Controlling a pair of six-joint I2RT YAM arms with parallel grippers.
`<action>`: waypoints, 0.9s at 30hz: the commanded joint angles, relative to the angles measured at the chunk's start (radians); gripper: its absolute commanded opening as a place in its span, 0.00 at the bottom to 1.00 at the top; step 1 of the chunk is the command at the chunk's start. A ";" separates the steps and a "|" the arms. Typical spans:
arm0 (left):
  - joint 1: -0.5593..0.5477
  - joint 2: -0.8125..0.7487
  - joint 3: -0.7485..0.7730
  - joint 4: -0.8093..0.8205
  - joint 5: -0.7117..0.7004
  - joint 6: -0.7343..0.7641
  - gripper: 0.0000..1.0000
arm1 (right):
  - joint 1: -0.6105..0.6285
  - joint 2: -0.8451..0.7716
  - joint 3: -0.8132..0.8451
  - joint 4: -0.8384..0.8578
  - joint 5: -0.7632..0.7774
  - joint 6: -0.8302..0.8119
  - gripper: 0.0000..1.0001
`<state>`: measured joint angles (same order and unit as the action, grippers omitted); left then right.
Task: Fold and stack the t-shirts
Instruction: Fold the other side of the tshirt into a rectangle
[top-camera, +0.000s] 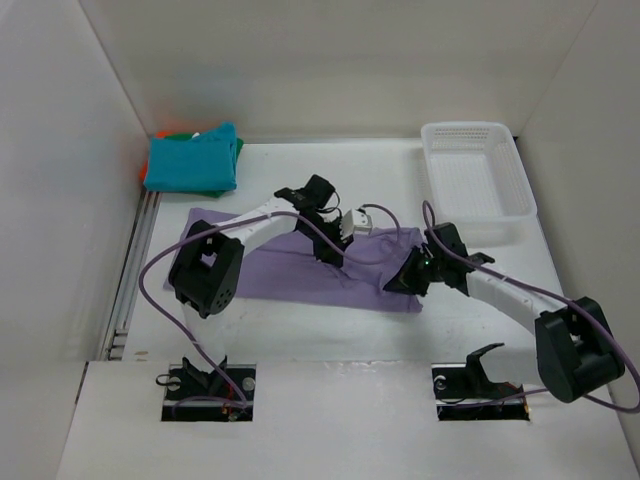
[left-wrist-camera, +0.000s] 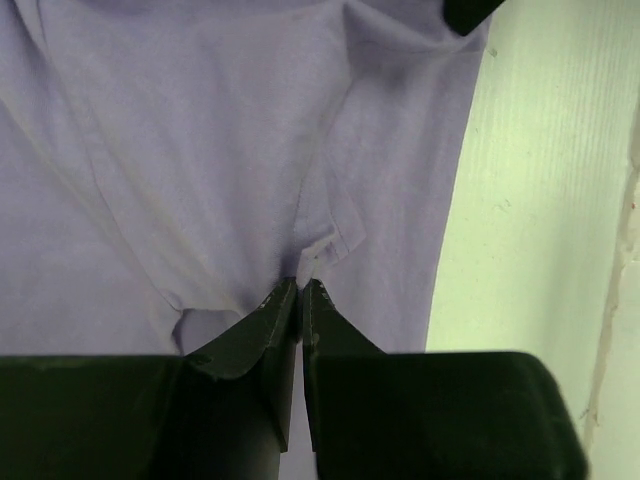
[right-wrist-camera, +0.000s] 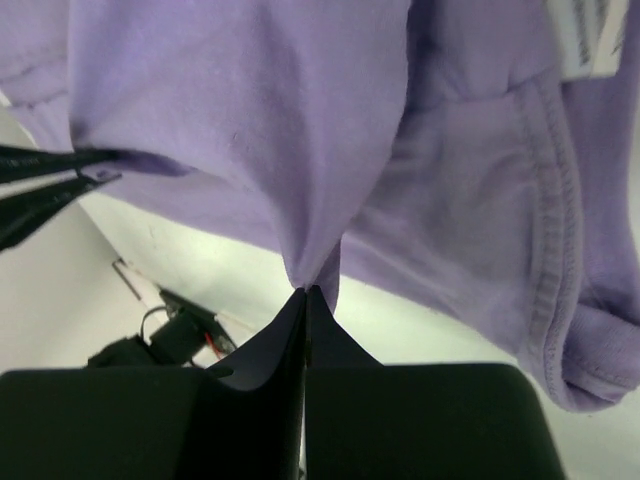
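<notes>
Bright, even light with soft shadows; wrist views sharp on lavender t-shirt (left-wrist-camera: 200, 150), jaws dark.

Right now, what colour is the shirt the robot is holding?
The shirt is pale lavender purple, seen best in the right wrist view.

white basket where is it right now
In the top view the white basket sits at the far right of the table, just beyond the right end of the lavender shirt; the folded shirts lie opposite, far left.

left claw (left-wrist-camera: 300, 285), right claw (right-wrist-camera: 307, 290) both clamped on lavender t-shirt (top-camera: 290, 275)
</notes>
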<state>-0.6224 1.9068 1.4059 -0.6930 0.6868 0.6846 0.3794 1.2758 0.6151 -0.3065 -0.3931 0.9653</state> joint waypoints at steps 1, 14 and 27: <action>0.025 0.009 0.034 -0.051 0.120 0.021 0.03 | 0.000 -0.015 -0.017 0.012 -0.088 0.012 0.01; 0.011 0.089 0.102 -0.099 0.132 0.061 0.05 | 0.020 -0.121 -0.015 -0.158 -0.144 -0.013 0.01; 0.042 0.159 0.183 -0.089 0.160 0.017 0.07 | -0.124 0.062 0.026 0.003 -0.141 -0.056 0.02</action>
<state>-0.5892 2.0525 1.5253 -0.7914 0.7815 0.6998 0.2920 1.3018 0.5995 -0.3946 -0.5346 0.9295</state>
